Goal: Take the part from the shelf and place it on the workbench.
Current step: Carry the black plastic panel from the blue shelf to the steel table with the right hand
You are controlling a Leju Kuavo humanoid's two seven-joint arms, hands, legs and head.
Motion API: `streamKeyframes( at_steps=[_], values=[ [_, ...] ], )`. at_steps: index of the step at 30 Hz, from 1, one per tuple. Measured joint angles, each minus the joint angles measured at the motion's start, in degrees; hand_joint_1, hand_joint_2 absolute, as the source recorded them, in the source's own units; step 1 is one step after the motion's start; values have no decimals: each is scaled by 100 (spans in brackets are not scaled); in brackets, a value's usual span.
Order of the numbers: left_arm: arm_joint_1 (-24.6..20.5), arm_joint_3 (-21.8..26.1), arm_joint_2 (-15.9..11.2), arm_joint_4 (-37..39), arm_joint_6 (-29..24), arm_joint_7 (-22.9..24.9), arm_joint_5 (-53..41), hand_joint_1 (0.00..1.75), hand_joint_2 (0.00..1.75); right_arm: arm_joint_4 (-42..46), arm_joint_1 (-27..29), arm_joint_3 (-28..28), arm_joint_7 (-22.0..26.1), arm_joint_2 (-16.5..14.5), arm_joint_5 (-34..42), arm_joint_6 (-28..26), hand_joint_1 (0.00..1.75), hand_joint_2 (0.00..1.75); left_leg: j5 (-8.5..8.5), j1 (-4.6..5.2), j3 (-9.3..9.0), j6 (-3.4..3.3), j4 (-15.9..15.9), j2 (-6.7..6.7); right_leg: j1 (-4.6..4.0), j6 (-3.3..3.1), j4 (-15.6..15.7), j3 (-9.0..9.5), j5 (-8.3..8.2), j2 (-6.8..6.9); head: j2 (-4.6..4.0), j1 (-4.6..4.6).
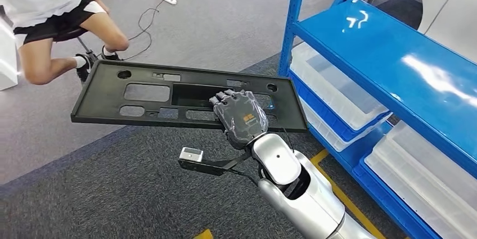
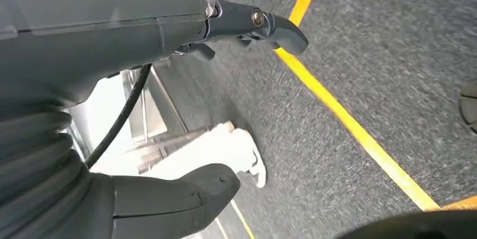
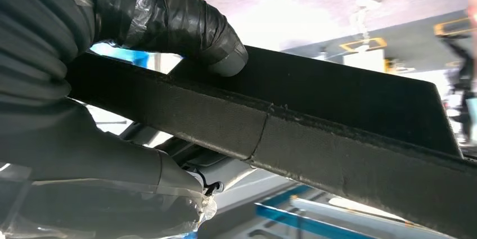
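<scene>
Right robot hand grips the black part at 1 long edge, clear of the shelf. Left robot hand open, empty. Keep part level during carry.

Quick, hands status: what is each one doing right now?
Left hand: open, holding nothing.
Right hand: grips the black part by its edge.

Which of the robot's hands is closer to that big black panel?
Right. The right hand grips the black panel at its near edge. The left hand hangs over grey floor, holding nothing.
</scene>
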State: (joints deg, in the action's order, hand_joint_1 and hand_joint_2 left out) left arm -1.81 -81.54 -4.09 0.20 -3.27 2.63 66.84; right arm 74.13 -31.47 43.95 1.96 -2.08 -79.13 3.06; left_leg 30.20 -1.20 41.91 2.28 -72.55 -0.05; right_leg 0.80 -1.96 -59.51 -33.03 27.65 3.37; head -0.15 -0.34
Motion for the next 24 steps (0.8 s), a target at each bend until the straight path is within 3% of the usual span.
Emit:
streamKeyframes(
  at_steps=[2,4,5,7,8,10,11,13,14,15,16,18,20,22,23,24],
  values=[
    [7,-1,-3,0,0,-3,4,0,175,5,-18,3,4,-3,7,0,175,175,-364,20,-416,-33,787,188,-8,30,0,44,35,140,0,1],
    [3,-1,-7,0,-1,-7,4,0,175,8,-41,4,4,-4,9,0,175,175,-543,72,-714,-114,1359,365,-33,80,1,78,68,255,0,3],
    [2,0,-8,0,-1,-8,4,0,175,8,-49,7,4,-5,10,0,175,175,-540,100,-743,-153,1436,383,-44,109,6,89,78,309,0,4],
    [14,1,-9,0,-1,-9,4,0,175,12,-55,17,5,-10,10,0,175,175,-564,102,-732,-222,1459,243,-47,168,25,113,94,403,0,4],
    [22,1,-8,0,1,-7,3,0,175,19,-55,24,7,-14,10,1,175,175,-581,90,-742,-257,1489,175,-38,197,-1,118,132,350,0,5],
    [22,0,-5,0,10,28,-10,0,175,48,-49,33,7,-10,9,3,175,175,-619,61,-774,-332,1549,48,-19,228,-360,-22,375,36,0,7],
    [19,-1,-4,0,16,58,-23,0,175,61,-30,40,5,4,5,9,175,175,-624,63,-775,-353,1553,-17,-9,227,-713,-185,557,-156,0,8],
    [13,-1,-4,0,22,116,-51,0,175,76,47,62,-2,38,-4,28,175,175,-620,70,-774,-374,1543,-169,-9,222,-1427,-564,820,-315,0,8],
    [17,-1,-5,1,22,132,-59,0,175,81,92,75,-7,53,-8,38,175,175,-614,73,-773,-377,1531,-255,-9,220,-1585,-674,807,-333,0,8],
    [21,-1,-7,1,22,143,-63,0,175,89,124,84,-12,63,-8,44,175,175,-607,75,-774,-375,1513,-346,-8,214,-1510,-674,670,-343,0,8],
    [25,-1,-7,1,22,149,-68,0,175,98,142,89,-18,71,-8,49,175,175,-594,74,-774,-367,1487,-437,-6,202,-1221,-572,441,-372,0,8],
    [22,-2,-1,0,25,155,-76,0,175,125,149,93,-25,83,-8,55,175,175,-555,71,-750,-332,1413,-602,12,169,-477,-277,45,-632,0,7],
    [19,-3,8,0,27,158,-84,0,175,148,152,98,-27,95,-8,63,175,175,-539,48,-691,-266,1370,-740,12,155,-144,-151,-61,-841,0,8],
    [38,-3,9,1,27,161,-85,0,175,171,153,108,-31,96,-8,70,175,175,-558,17,-650,-181,1387,-873,-5,136,-109,-139,-65,-760,0,9],
    [52,-3,7,2,26,162,-85,0,175,186,150,112,-36,91,-8,71,175,175,-556,10,-643,-149,1382,-859,-2,112,-73,-114,-75,-686,0,9],
    [58,-4,7,2,27,162,-86,0,175,203,146,117,-40,85,-8,70,175,175,-508,21,-608,-120,1305,-737,14,82,-30,-77,-84,-601,0,3]
  ],
)
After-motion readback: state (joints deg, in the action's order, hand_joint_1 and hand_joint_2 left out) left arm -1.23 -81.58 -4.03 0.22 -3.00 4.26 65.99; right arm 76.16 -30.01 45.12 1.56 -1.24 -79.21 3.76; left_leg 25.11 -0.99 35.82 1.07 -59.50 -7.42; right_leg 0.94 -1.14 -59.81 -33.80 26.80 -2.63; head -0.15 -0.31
